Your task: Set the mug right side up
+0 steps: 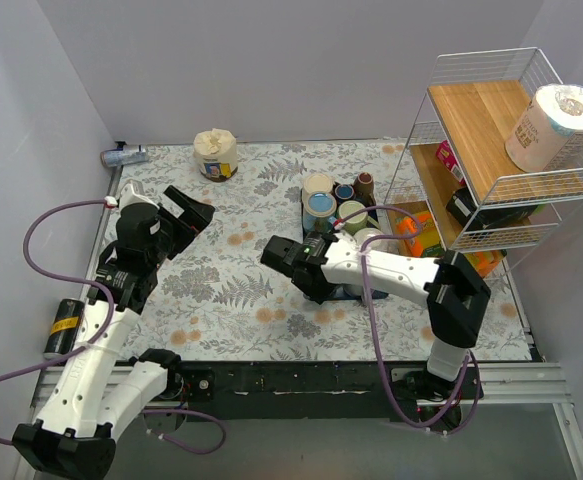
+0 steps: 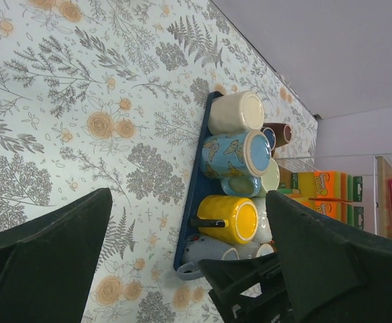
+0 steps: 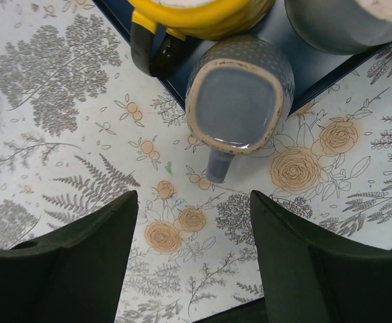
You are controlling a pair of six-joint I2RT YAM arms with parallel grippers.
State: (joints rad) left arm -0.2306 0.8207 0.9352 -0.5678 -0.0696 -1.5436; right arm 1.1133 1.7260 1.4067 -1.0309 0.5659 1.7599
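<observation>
A grey-blue speckled mug (image 3: 239, 94) stands upside down, base up, at the near corner of the dark blue tray (image 3: 303, 60), its handle (image 3: 219, 165) sticking out over the table. My right gripper (image 3: 192, 262) is open and empty, hovering just short of that handle, fingers either side of bare cloth. The same mug shows in the left wrist view (image 2: 206, 250), partly behind the right arm. My left gripper (image 1: 191, 215) is open and empty, raised over the left half of the table, far from the tray. In the top view my right gripper (image 1: 286, 262) hides the mug.
The tray (image 2: 189, 195) also holds a yellow mug (image 2: 229, 219), a butterfly-patterned blue mug (image 2: 236, 155), a cream mug (image 2: 232, 113) and others, packed close. A wire shelf (image 1: 501, 150) with a paper roll (image 1: 551, 125) stands right. A tissue roll (image 1: 215, 153) sits at the back.
</observation>
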